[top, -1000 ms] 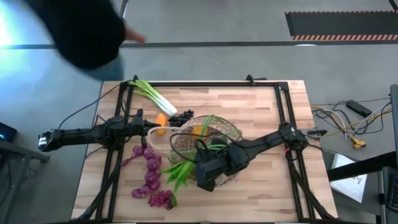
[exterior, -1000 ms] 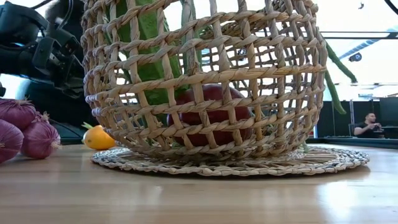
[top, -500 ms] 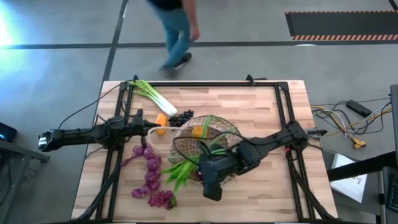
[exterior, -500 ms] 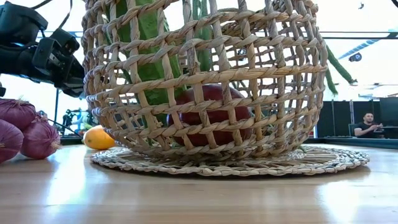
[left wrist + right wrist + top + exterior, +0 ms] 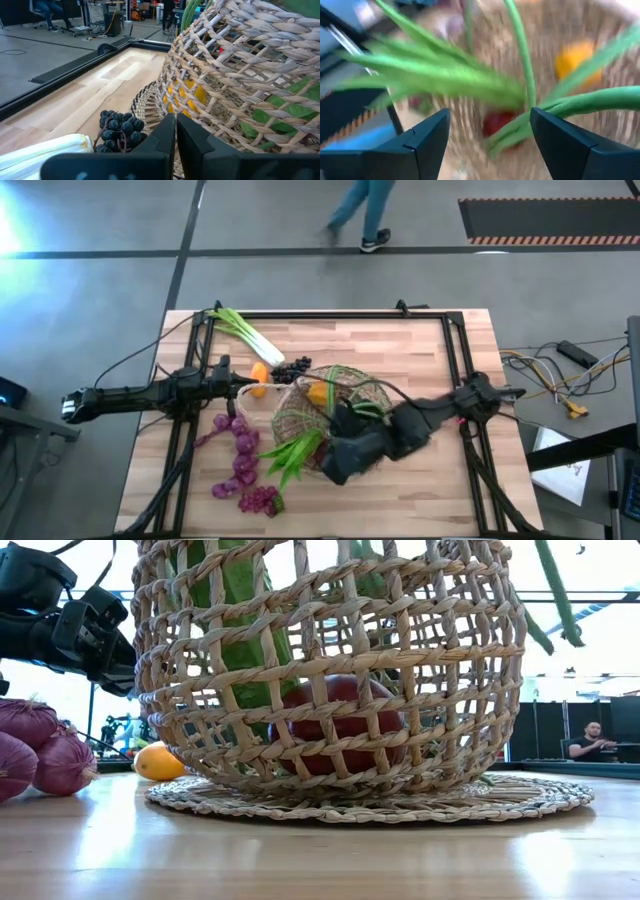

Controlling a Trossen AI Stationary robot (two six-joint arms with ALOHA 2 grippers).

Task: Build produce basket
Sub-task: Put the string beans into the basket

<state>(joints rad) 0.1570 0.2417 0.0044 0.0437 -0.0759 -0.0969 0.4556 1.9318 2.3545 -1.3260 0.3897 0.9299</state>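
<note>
Right tool (image 5: 335, 470) rose; green leaves (image 5: 292, 452) stayed in place.

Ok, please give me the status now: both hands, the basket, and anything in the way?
Left hand shut, empty, beside basket. Right hand open over basket. Apple inside. Green leaves hang over rim.

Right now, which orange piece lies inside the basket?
The orange piece seen through the basket weave; the other orange piece lies outside on the table, beside the grapes.

Long green leaves (image 5: 300, 450) spill over the wicker basket (image 5: 300, 415) rim, crowding its mouth, while the table's far right (image 5: 420, 350) lies open.
</note>
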